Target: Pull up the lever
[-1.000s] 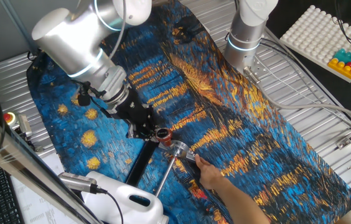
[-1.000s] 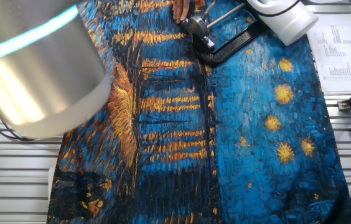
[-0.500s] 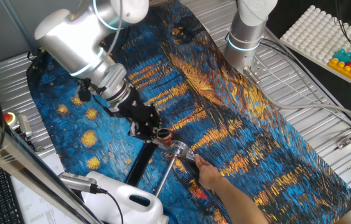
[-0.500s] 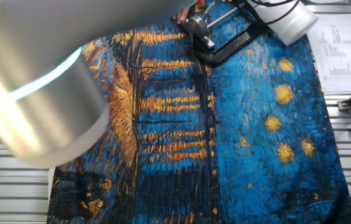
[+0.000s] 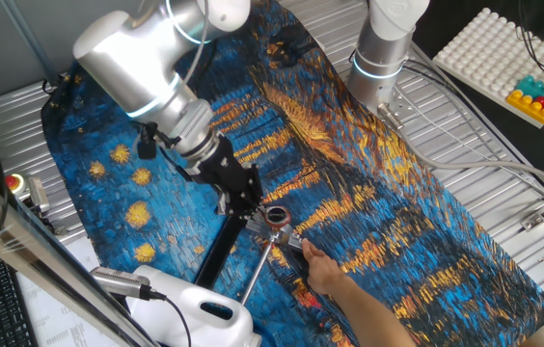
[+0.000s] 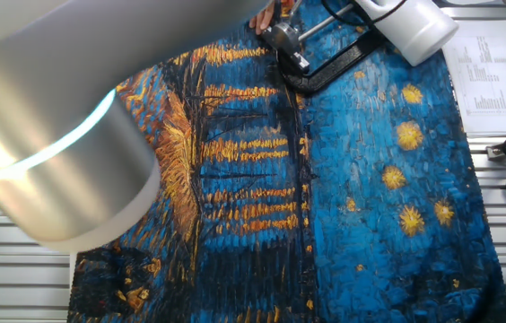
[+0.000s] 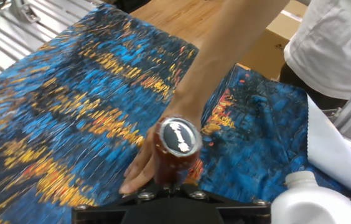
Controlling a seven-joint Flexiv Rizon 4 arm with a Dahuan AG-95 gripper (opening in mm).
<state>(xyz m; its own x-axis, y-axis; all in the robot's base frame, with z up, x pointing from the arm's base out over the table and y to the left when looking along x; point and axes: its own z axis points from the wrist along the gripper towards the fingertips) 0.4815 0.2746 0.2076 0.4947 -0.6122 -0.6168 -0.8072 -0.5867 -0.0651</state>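
Observation:
The lever's dark-red knob (image 5: 275,214) stands above the silver pivot hub (image 5: 287,235) near the cloth's front edge. My gripper (image 5: 259,208) is shut on the knob, reaching in from the left. In the hand view the knob (image 7: 177,148), with its silver cap, fills the middle just above the gripper's black body (image 7: 169,210); the fingertips are hidden. In the other fixed view the hub (image 6: 284,40) shows at the top edge, and the knob is out of view past it.
A person's hand (image 5: 327,276) presses on the fixture beside the hub. A long plain silver rod (image 5: 256,273) and a flat black bar (image 5: 213,253) run toward a white bottle (image 5: 204,310). A second arm's base (image 5: 384,48) stands at the back.
My gripper has moved right and toward the hub with the knob in it, so the lever has swung over. The person's hand has stayed put.

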